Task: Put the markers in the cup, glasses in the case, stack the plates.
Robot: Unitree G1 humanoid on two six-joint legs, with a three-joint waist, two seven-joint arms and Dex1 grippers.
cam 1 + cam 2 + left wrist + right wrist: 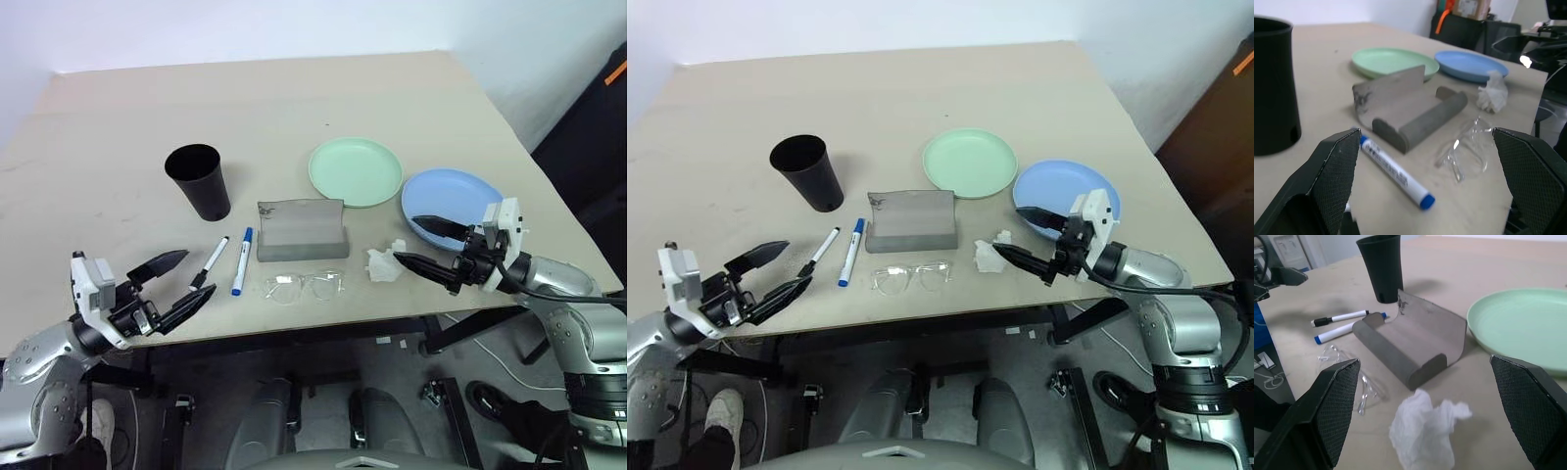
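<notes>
The black cup stands upright at the table's left middle. Two markers lie side by side near the front edge, one black-capped, one blue-capped. To their right the grey case lies open with its lid raised. The clear glasses lie just in front of it. A mint green plate and a light blue plate sit apart, side by side at the right. My left gripper hovers open at the front edge, left of the markers. Over the blue plate's near rim, my right gripper is open and holds nothing.
A crumpled white tissue lies between the glasses and my right gripper. The table's front edge runs just below the glasses. The far half of the table is bare.
</notes>
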